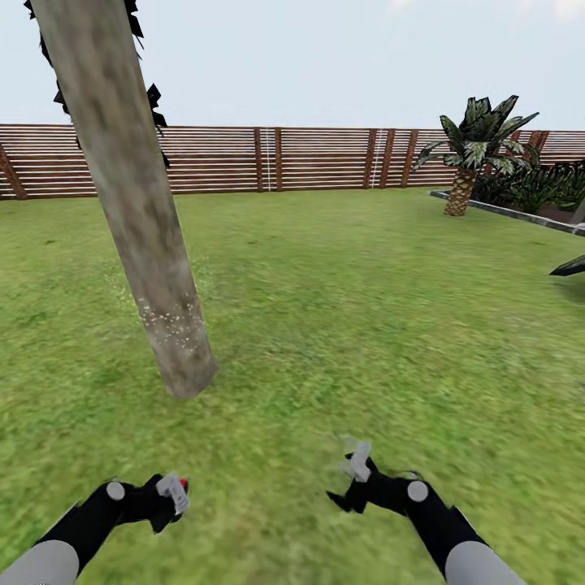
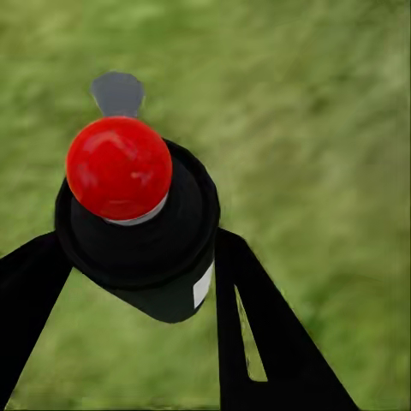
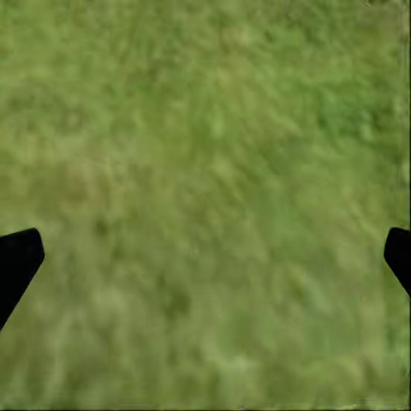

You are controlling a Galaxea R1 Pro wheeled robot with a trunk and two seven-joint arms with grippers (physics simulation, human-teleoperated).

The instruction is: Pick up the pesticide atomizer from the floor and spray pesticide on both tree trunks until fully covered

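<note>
The left gripper (image 1: 166, 504) is closed around the small dark green-black pesticide atomizer with a round red top (image 2: 137, 218); its two black fingers (image 2: 257, 334) press against the bottle's sides, and the red top points toward the wrist camera, over the green lawn (image 1: 366, 325). In the head view the bottle's red top (image 1: 184, 485) shows just past the left gripper's pale tips, low over the grass. The right gripper (image 1: 351, 479) holds nothing; its jaws stand wide apart, with only grass (image 3: 205, 205) between them. The thick, mottled pale grey-brown tree trunk (image 1: 134, 195) rises from the lawn ahead of the left gripper, with pale speckles on its lower part. A brown horizontal-slat wooden fence (image 1: 325, 158) borders the lawn's far edge.
</note>
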